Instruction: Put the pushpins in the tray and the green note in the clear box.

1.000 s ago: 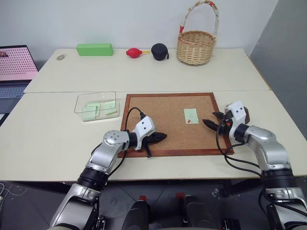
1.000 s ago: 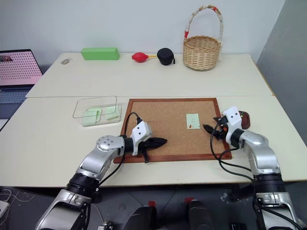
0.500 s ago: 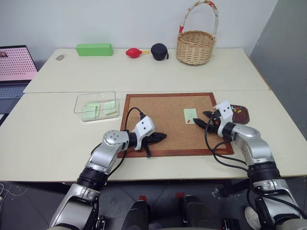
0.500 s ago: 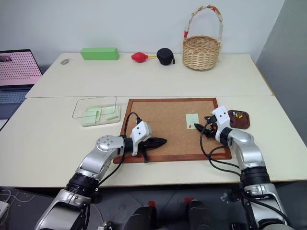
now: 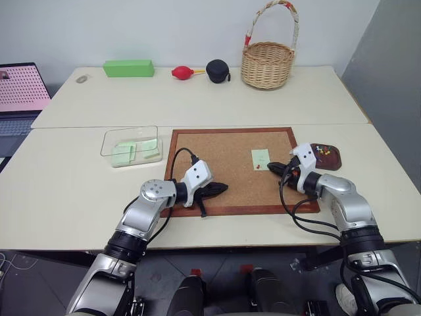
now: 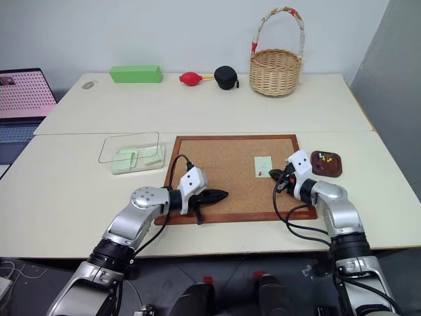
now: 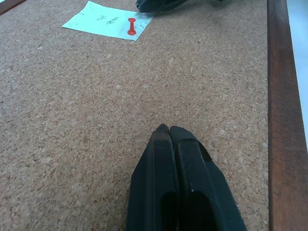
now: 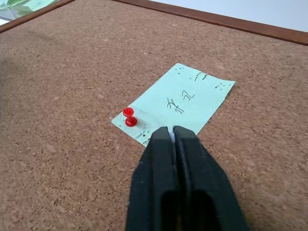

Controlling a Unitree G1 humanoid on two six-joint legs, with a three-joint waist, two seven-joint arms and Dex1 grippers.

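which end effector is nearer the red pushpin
Right. The right end effector is shut beside the red pushpin at the green note's edge; the left end effector rests across the corkboard.

Head pair looks down; wrist views skim the corkboard (image 5: 230,168).

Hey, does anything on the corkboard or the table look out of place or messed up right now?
Nothing spilled or damaged. The pale green paper note lies flat on the wood-framed corkboard, pinned near one corner by a single red pushpin; small holes mark its other corners. The right gripper is shut over the note's edge, beside that pin rather than on it.
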